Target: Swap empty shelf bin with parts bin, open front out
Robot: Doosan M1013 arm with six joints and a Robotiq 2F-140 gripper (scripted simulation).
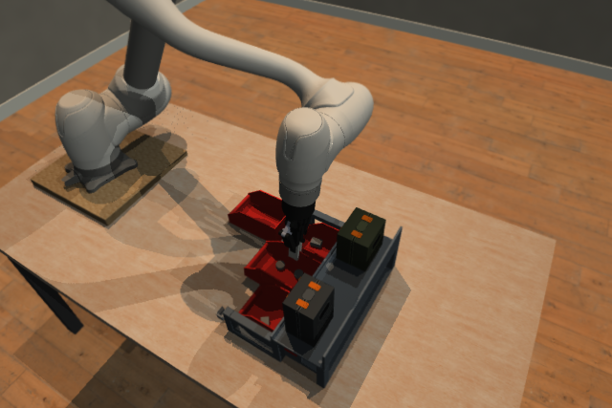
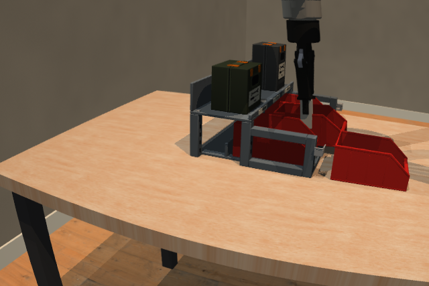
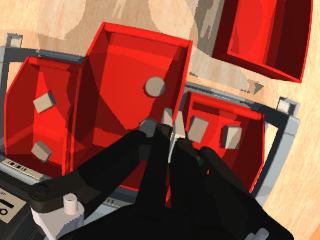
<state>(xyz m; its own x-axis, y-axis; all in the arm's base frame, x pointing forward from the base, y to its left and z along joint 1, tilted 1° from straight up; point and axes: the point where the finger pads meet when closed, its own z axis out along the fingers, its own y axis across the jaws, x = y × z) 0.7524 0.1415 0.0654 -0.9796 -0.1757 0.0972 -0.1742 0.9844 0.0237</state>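
The red open-front plastic bin with grey parts (image 3: 130, 87) sits in the middle gap of the grey metal shelf (image 2: 281, 134), its front jutting out past the shelf's lip, between two other red bins that hold parts. My black two-finger claw (image 3: 171, 126) points down at its right side wall, fingers pinched on that thin wall. The empty red open-front bin (image 2: 369, 161) stands upright on the light wooden table (image 2: 138, 158), just beside the shelf. Two dark green boxes (image 2: 235, 85) rest on the shelf's top board.
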